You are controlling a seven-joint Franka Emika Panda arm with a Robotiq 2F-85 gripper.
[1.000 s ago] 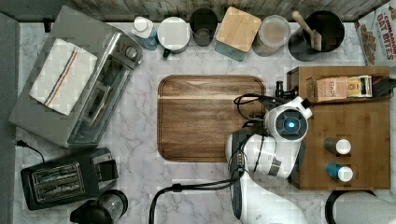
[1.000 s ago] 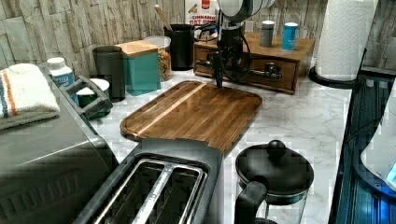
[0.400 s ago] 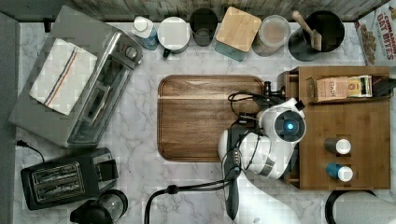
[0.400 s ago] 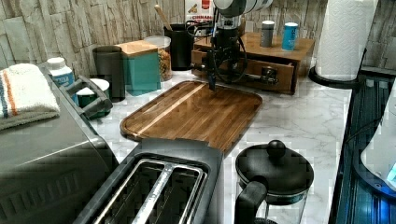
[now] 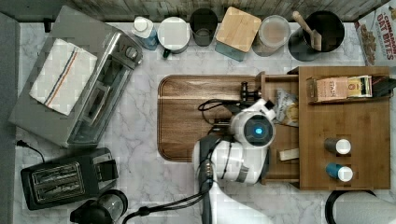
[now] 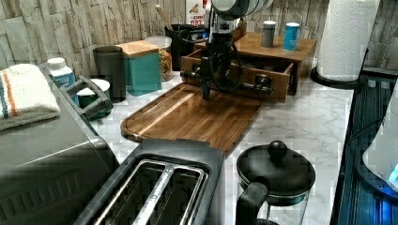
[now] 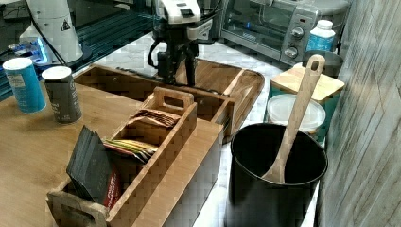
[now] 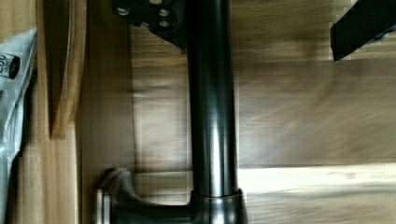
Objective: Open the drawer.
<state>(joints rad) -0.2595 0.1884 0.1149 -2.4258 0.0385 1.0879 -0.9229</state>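
1. The drawer point(image 5: 280, 135) is standing partly pulled out of the bamboo box point(image 5: 345, 126), its front hanging over the edge of the dark wooden tray point(image 5: 196, 116).
2. The gripper point(image 6: 206, 91) is pointing down at the drawer's black bar handle point(image 8: 211, 107).
3. Jaws: open, one finger on each side of the bar, the one behind it pressing against it.
4. Packets point(image 5: 286, 107) are lying inside the drawer.

Top view looks straight down on the counter point(image 5: 140, 116); left and right views face each other low across it.
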